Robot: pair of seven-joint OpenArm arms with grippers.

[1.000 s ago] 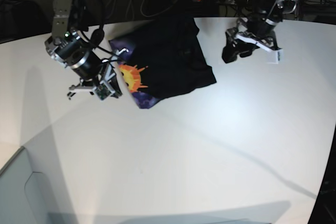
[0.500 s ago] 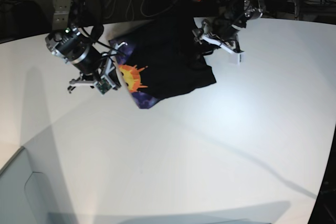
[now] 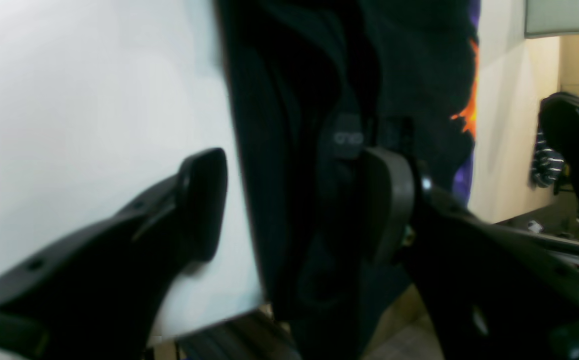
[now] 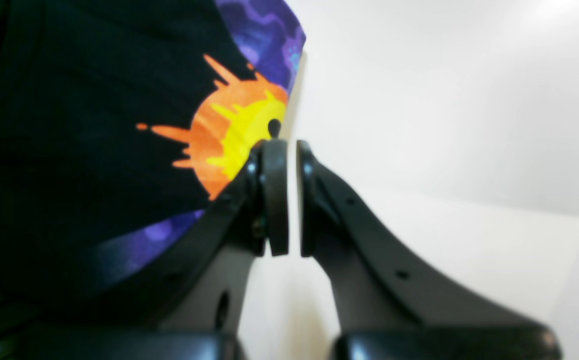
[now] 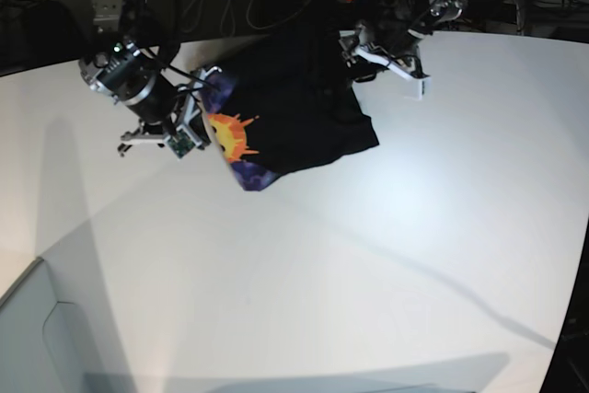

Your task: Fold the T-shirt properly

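The black cloth T-shirt with the orange sun print [image 5: 285, 108] sits bunched at the white table's [image 5: 368, 255] 12 o'clock, left gripper [image 3: 294, 205] gaping over its edge, probably lining up a grab, right gripper [image 4: 286, 197] pinched empty beside the print.

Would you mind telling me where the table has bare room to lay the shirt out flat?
The table is bare across its whole near half, in front of the T-shirt, and to the right of it. The far edge is crowded: the shirt lies bunched there between the left gripper and the right gripper.
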